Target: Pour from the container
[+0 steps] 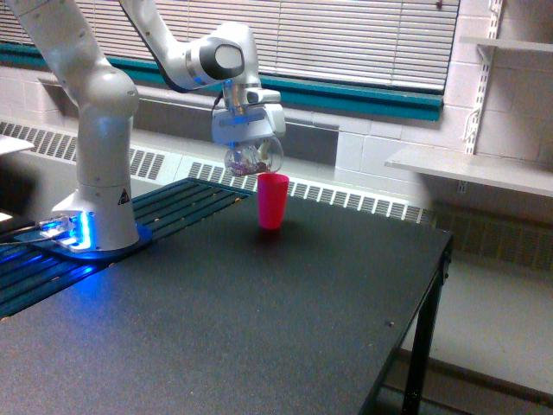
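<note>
Mid-pour by the looks of it: pincer (pixel 250 143) clamped on the tipped clear container (pixel 253 157) beside the pink cup (pixel 272 200) on the desk (pixel 259 328), probably needs nudging over the rim and tilting further.

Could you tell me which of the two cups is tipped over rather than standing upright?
The clear tumbler, held tilted in the hand. The pink cup stands upright on the black table.

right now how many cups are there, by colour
clear tumbler, held tilted in the gripper: 1
pink cup, upright on the table: 1
total: 2
</note>
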